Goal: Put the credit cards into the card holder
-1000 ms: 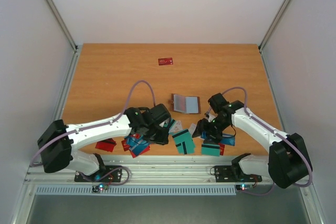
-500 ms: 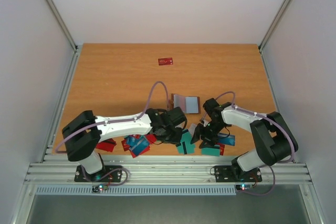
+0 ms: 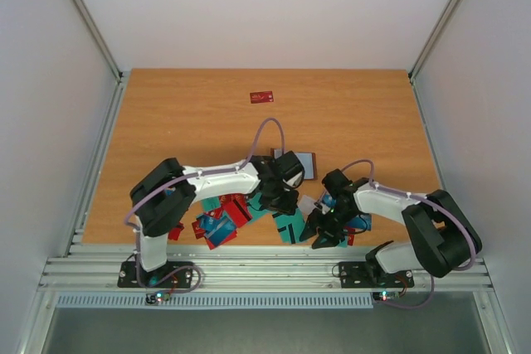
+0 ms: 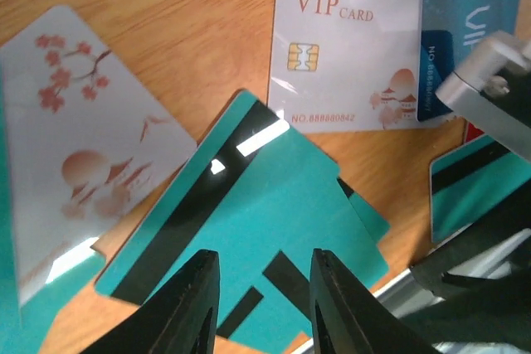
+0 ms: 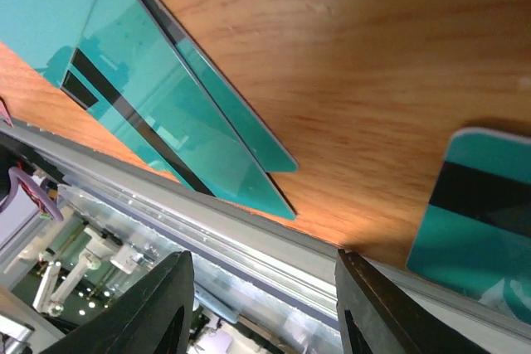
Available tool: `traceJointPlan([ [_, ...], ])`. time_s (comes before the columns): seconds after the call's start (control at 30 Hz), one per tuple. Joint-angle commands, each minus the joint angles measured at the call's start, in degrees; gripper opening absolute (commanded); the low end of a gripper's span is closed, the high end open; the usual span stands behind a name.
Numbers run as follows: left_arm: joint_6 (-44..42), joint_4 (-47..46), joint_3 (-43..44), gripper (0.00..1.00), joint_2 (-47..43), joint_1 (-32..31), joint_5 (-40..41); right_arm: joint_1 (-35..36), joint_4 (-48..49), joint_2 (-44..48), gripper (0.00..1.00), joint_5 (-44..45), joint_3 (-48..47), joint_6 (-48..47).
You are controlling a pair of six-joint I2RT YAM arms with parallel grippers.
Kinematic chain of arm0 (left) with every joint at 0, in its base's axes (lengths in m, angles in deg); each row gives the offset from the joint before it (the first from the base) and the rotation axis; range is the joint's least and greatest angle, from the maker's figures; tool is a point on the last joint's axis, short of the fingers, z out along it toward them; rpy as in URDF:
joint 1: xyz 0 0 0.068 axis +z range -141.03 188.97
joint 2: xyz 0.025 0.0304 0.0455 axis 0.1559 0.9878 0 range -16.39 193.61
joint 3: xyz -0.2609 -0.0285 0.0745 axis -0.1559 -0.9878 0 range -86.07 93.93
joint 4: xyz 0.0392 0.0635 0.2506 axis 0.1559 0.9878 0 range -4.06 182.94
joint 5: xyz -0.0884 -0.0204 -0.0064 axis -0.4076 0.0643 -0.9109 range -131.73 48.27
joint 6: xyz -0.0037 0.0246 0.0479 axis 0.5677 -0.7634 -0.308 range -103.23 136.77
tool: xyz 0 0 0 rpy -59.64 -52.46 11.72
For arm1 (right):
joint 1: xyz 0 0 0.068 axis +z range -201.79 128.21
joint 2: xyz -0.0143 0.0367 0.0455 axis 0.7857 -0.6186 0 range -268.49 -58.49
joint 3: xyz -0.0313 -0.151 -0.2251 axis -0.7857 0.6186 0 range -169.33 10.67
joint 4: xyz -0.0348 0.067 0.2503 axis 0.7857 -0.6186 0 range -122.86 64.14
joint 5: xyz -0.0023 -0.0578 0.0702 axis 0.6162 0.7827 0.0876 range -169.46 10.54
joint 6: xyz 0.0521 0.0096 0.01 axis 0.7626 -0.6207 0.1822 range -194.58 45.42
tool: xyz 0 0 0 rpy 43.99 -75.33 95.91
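Beneath left arm (image 3: pixel 224 176), card holder (image 3: pixel 306 163), apparently half-hidden.

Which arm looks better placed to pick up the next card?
Left, probably: the left gripper hangs open right above a teal card, while the right gripper gapes over the table edge, with cards off to its sides.

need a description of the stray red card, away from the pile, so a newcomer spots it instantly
On the wooden table, most cards sit in a pile at the near edge. Past the card holder, towards the far edge and near the middle, lies the red card. It is the only card with bare wood all around.
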Motion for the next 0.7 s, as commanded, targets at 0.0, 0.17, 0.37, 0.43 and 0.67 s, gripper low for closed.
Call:
traceJointPlan([
  [0.0, -8.55, 2.41, 5.20, 0.33, 4.78, 0.14, -1.49, 0.69, -0.03, 1.93, 0.49, 4.69, 2.46, 1.95],
  [0.17, -13.70, 6.32, 9.54, 0.33, 8.27, 0.71, -0.63, 0.69, -3.62, 8.22, 0.51, 5.42, 1.56, 3.93],
  [0.37, -19.37, 7.82, 9.76, 0.35, 8.55, 0.80, 2.16, 0.75, -5.60, 14.02, 0.53, 5.55, 1.46, 7.39],
  [0.43, -20.82, 7.65, 10.01, 0.37, 8.97, 0.89, 1.70, 0.69, -6.18, 15.53, 0.53, 5.88, 1.52, 8.05],
  [0.67, -25.07, 6.56, 10.39, 0.39, 11.33, 0.89, -1.90, 0.72, -3.94, 16.42, 0.54, 5.78, 3.17, 10.25],
])
